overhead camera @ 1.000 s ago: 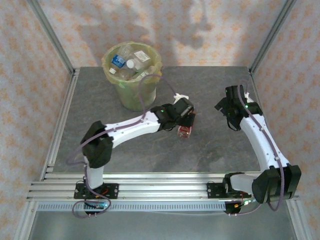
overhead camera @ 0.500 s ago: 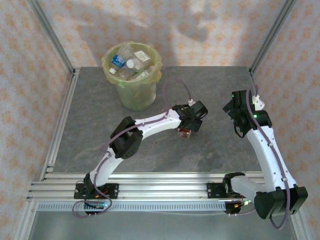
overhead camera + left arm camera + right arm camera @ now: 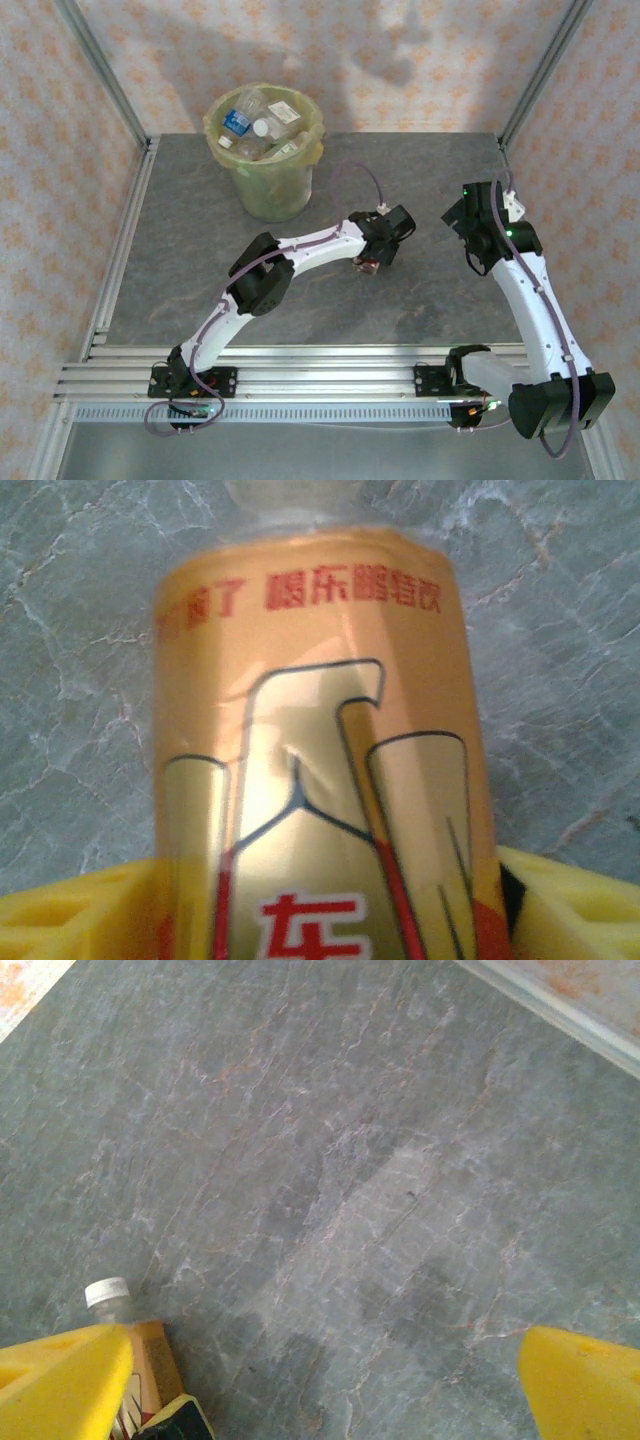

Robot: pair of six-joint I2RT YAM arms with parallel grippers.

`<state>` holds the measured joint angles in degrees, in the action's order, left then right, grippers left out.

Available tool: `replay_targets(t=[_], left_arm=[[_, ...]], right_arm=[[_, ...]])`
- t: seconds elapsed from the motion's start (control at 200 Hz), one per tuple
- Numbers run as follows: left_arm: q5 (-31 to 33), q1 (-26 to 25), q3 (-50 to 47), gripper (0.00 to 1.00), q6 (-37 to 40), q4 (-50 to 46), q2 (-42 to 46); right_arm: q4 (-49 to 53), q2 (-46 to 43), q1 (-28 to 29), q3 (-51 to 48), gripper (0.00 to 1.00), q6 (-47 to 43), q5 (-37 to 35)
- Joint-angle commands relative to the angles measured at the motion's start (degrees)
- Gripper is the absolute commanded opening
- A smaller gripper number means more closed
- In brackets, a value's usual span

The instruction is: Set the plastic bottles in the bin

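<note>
Over the last second the left hand (image 3: 372, 262) has reached further right and settled low over a lying bottle (image 3: 369, 266). Up close, its yellow fingers (image 3: 80, 920) flank the bottle's glossy orange-gold label with red lettering. Whether they already pinch it I cannot tell. The bottle rests on the grey, veined counter (image 3: 200, 280), its neck pointing away from the hand. To this hand's right, apart from it, the right hand (image 3: 462, 215) hangs with its fingers spread wide. Well off to the left and beyond stands the round bin (image 3: 268, 195), lined with crinkled yellow-green plastic and holding clear bottles (image 3: 255, 125).
</note>
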<state>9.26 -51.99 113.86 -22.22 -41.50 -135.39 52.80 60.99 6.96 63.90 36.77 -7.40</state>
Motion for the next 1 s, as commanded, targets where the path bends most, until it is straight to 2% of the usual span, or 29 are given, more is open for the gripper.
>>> replay_targets(t=[0.0, 0.07, 0.21, 0.335, 0.711, 0.881, 0.991], left_arm=[[-0.08, 0.53, -3.49, 0.73, 1.51, 1.98, 1.97], [0.08, 0.64, -6.1, 0.71, 2.42, 3.94, 4.08], [0.76, 0.96, -11.86, 0.59, 4.21, 8.53, 9.48], [1.45, 1.09, -17.22, 0.54, 5.89, 12.74, 15.23], [2.78, 1.11, -44.82, 0.54, 14.2, 38.22, 42.93], [0.2, 1.48, -54.9, 0.56, 17.49, 48.33, 52.53], [-3.22, 3.03, -58.9, 0.56, 17.09, 52.15, 57.23]], right_arm=[[-2.74, 0.57, 0.16, -1.21, 0.99, -1.35, 3.15], [-4.35, 1.26, 0.15, -1.56, 0.99, -1.53, 5.34], [-7.41, 2.67, 0.16, -2.17, 0.99, -1.36, 9.69], [-10.48, 3.95, 0.16, -2.95, 0.99, -0.77, 14.74], [-27.63, 6.33, 0.85, -3.91, 0.99, 3.68, 39.55], [-32.56, 6.44, 6.3, -0.96, 0.99, 0.71, 42.18], [-38.99, 6.25, 8.17, -0.84, 0.99, 0.96, 47.12]])
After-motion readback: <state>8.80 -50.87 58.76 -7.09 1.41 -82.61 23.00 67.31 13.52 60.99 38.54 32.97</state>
